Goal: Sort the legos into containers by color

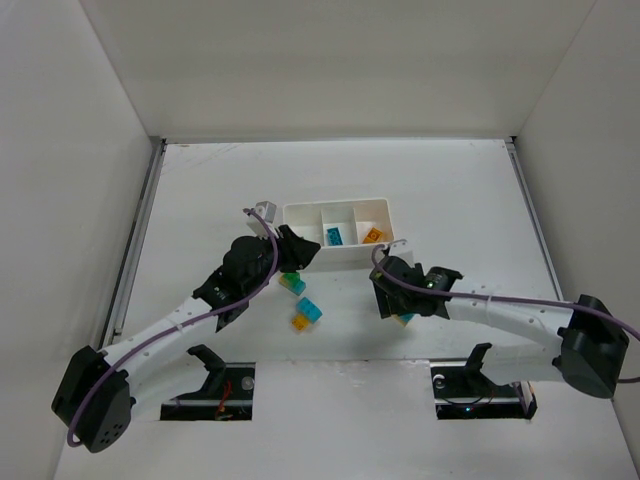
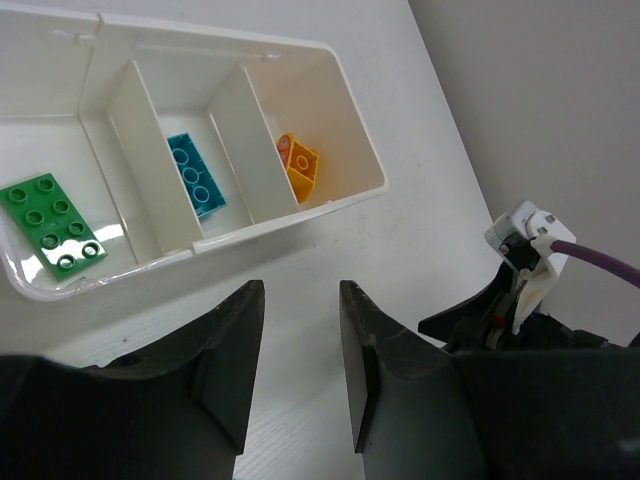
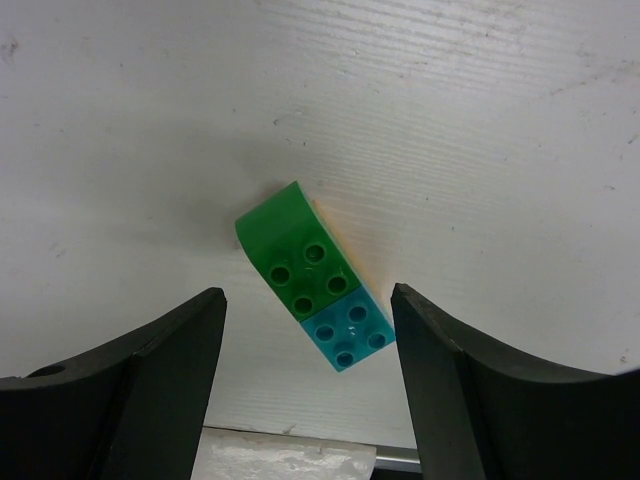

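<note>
The fingers point(image 2: 232, 360) of the left gripper point(image 2: 300, 290) stand a little apart, with a narrow gap and nothing between them. Under the gap there is only the bare white table point(image 2: 420, 130). Just beyond the fingertips runs the near long wall of the white rectangular plastic tray point(image 2: 260, 222) with three compartments. A flat green studded plastic brick point(image 2: 50, 225) lies in its left compartment, a cyan-blue studded brick point(image 2: 195, 175) in the middle one, and a yellow-orange brick point(image 2: 300, 165) sits tilted beside the divider in the right one. The fingers point(image 3: 150, 380) of the right gripper point(image 3: 307, 290) are spread wide on both sides of a joined green and cyan-blue brick stack point(image 3: 300, 262), which lies slanted on the table. Neither finger touches it, and free room remains on the left side only. From above, this gripper is near the right near corner of the tray. Between the two arms lie a small green and cyan stack point(image 1: 292, 282), close to the left arm, and a cyan and orange stack point(image 1: 305, 315), apart from both grippers. Behind the tray the table is open up to the far wall.
</note>
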